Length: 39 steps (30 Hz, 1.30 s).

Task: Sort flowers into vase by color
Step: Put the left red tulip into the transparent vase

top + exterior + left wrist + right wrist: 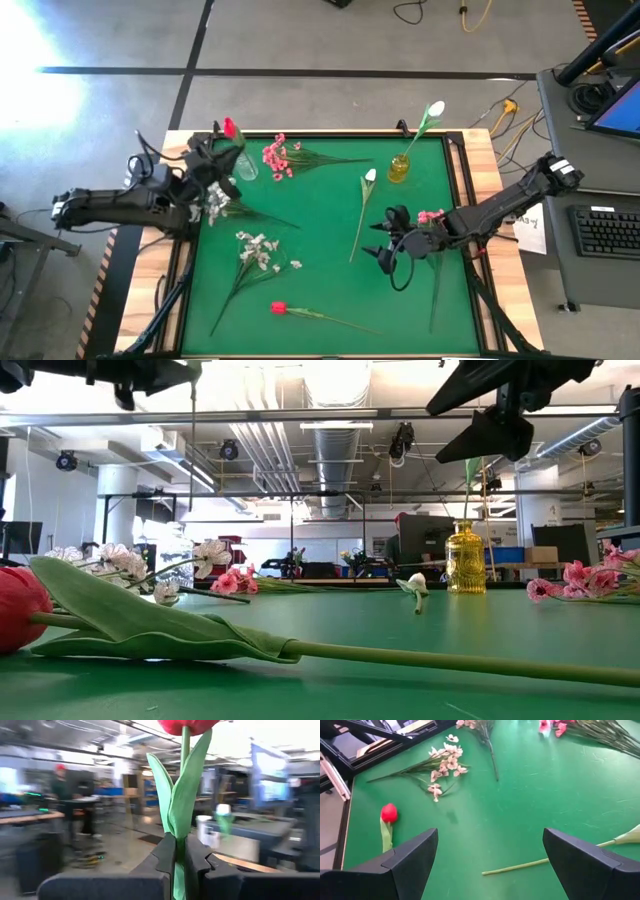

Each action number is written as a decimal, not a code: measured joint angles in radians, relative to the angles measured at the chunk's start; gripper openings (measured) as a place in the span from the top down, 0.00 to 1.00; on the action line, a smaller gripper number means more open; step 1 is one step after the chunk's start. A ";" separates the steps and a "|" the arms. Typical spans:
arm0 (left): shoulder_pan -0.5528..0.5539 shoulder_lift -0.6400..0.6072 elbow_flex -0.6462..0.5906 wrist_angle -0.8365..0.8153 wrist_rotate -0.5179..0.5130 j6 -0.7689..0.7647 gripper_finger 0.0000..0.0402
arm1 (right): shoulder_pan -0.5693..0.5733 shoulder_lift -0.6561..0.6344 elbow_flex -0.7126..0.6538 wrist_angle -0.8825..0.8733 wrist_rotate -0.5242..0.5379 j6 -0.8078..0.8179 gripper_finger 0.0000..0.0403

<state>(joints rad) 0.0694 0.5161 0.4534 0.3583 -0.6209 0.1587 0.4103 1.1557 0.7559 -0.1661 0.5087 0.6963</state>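
Across the green table the flowers lie scattered: a pink blossom spray near the far edge, a white blossom spray at the middle-left, a white tulip bud on its long stem near the centre, a red bud by the near edge and another pink spray beside the right arm. Above the far left corner, the left gripper is clamped on the stem of a red-budded flower, holding it upright just over a clear glass vase. The right gripper hovers over the right-middle of the mat with its fingers spread wide and nothing between them. At the far right a yellow vase holds one white tulip.
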 joint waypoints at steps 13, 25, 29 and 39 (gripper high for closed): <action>0.189 0.019 0.008 0.025 -0.005 0.020 1.00 | -0.010 0.000 0.000 0.000 0.060 -0.053 0.13; 0.320 0.045 0.015 0.043 -0.017 0.049 1.00 | -0.010 0.006 -0.001 0.006 0.081 -0.024 0.13; 0.344 0.058 0.022 0.051 -0.019 0.027 1.00 | -0.010 0.006 -0.001 0.013 0.081 -0.024 0.13; 0.355 0.104 0.019 0.032 -0.035 0.024 1.00 | -0.010 0.006 -0.001 0.016 0.086 -0.027 0.13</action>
<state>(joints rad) 0.4240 0.6204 0.4725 0.3906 -0.6563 0.1825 0.4004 1.1614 0.7547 -0.1505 0.5949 0.6697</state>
